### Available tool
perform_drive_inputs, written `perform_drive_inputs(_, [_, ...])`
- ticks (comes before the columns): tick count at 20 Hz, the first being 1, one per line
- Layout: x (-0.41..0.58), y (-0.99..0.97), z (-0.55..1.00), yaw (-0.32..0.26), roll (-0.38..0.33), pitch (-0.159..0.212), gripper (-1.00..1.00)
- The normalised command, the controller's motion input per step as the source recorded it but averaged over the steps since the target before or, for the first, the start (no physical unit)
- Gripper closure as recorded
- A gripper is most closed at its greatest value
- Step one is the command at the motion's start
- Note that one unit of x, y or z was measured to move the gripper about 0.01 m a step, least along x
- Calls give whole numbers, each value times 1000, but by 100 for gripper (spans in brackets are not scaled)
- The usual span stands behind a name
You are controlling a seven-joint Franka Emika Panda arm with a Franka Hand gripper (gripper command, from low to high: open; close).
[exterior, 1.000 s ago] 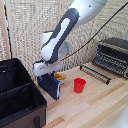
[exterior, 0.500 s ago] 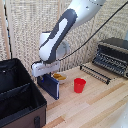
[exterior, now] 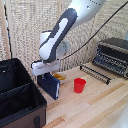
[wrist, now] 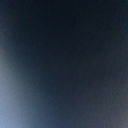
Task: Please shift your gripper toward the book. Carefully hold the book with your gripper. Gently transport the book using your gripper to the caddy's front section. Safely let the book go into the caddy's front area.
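Observation:
The dark navy book (exterior: 50, 86) stands on edge on the wooden table, just to the right of the caddy in the exterior view. My gripper (exterior: 47, 76) sits right on the book's top edge under the white wrist block, and its fingers are too small and dark to read there. The wrist view shows only a blurred dark blue surface, the book (wrist: 64, 64), very close to the camera. The black caddy (exterior: 10, 75) stands open at the exterior view's left, with a divider (exterior: 17, 91) splitting it into two compartments.
A red cup (exterior: 79, 85) stands on the table just right of the book. A yellowish object (exterior: 60, 76) lies behind the book. At the back right are a black-and-silver toaster oven (exterior: 113, 53) and a dark wire rack (exterior: 97, 74).

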Motion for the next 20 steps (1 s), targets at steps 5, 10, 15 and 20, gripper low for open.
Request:
perform_drive_inputs(5, [-23,0,873,-310,12,0,100])
perform_drive_inputs(10, [-78,37,944,-225,0,0,100])
perform_drive_inputs(15, [-210,158,873,-158,1,1,100])
perform_drive_inputs(20, [-247,114,724,-216,14,0,100])
